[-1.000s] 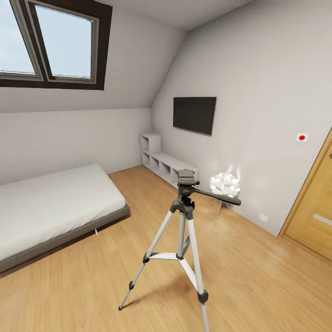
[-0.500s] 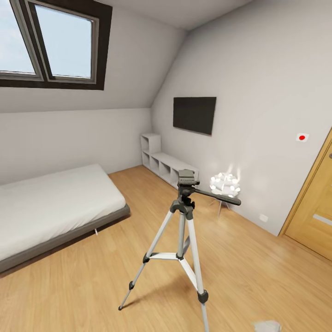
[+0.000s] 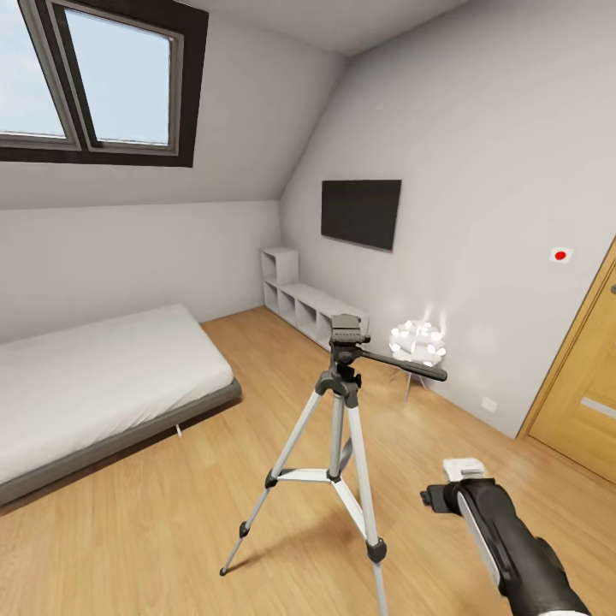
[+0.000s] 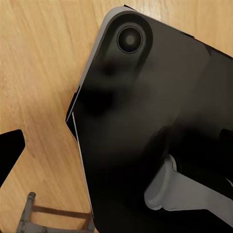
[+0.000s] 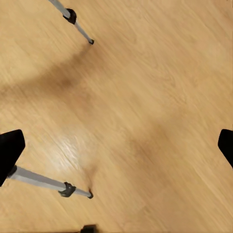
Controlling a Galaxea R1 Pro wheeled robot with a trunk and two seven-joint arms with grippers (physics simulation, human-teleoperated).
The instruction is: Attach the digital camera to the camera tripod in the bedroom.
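1. One dark fingertip (image 4: 8, 153) is all I can make out of the left gripper (image 4: 116, 155) in its wrist view. A bulky black body panel (image 4: 160, 121) hangs right in front of it, so I cannot tell whether it is spread or clenched.
2. At the left of the head view a low bed (image 3: 94, 385) lies along the wall beneath the dark-framed skylight (image 3: 103, 81). It is well apart from the work.
3. At centre frame stands the camera tripod (image 3: 338, 428), out on open wood floor (image 3: 154, 530), probably so it can be approached from any side.
   - Its three silver-white legs are splayed wide and braced by a spreader, with black joints and feet.
   - The dark grey head (image 3: 349, 329) sits level, and its long pan handle (image 3: 406, 365) points toward the right of the frame.
   - Its top plate is bare, so by my reckoning the digital camera is not yet mounted.
4. Behind the tripod sit the white cube shelves (image 3: 304, 304) and the wall-mounted TV (image 3: 361, 212).
5. At lower right the right arm (image 3: 509, 543) reaches in toward the tripod, well above the height of the leg feet.
6. The right gripper (image 5: 116, 148) is spread wide and holds nothing. Its wrist view looks down between the tips at floor and two tripod legs.
7. At the right edge is a wooden door (image 3: 586, 402).
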